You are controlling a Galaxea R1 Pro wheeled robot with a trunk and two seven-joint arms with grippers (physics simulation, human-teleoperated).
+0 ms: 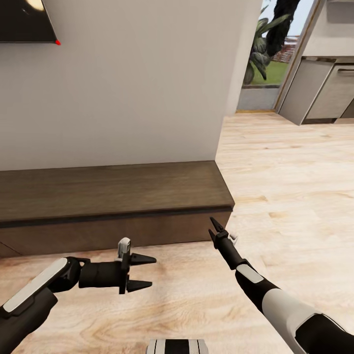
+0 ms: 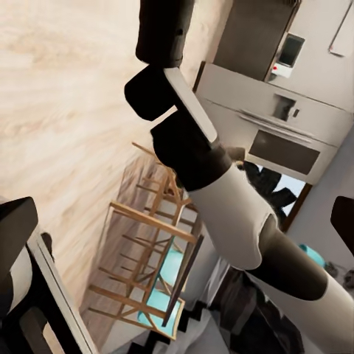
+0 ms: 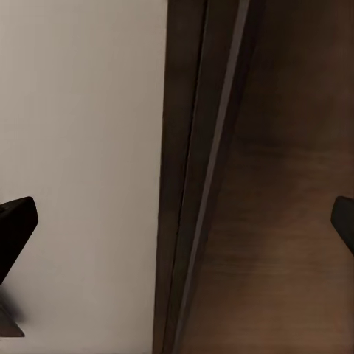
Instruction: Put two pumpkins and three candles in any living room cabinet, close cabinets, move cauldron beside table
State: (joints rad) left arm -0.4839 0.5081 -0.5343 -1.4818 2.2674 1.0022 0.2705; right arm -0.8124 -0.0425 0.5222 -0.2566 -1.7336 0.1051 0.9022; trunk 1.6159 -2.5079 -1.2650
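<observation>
Head view is showing me the long, low, dark-brown cabinet point(image 1: 113, 206) sitting against the pale wall point(image 1: 128, 83), running from side to side across the picture. Its fronts are looking shut from here. I am not seeing any pumpkins, candles or the black pot right now.

I am holding the right gripper point(image 1: 213, 230) close to the cabinet's right end, just beside the corner near the floor point(image 1: 285, 187). It is the nearer one. The right arm is reaching forward and up from low at the right, with the tips pointing at the cabinet front. In the right wrist view the two dark fingertips point(image 3: 16, 225) are sitting far apart at the edges, so I am reading the gripper as spread wide and holding nothing. Between them I am looking at the dark wood and the pale wall side by side.

The left gripper point(image 1: 141, 271) is lying flat over the floor, pointing sideways toward the right arm, not at the cabinet. Its two tips are apart and empty too.

I am guessing the next move is sliding the right tips along the front edge to find a place to pull.
</observation>
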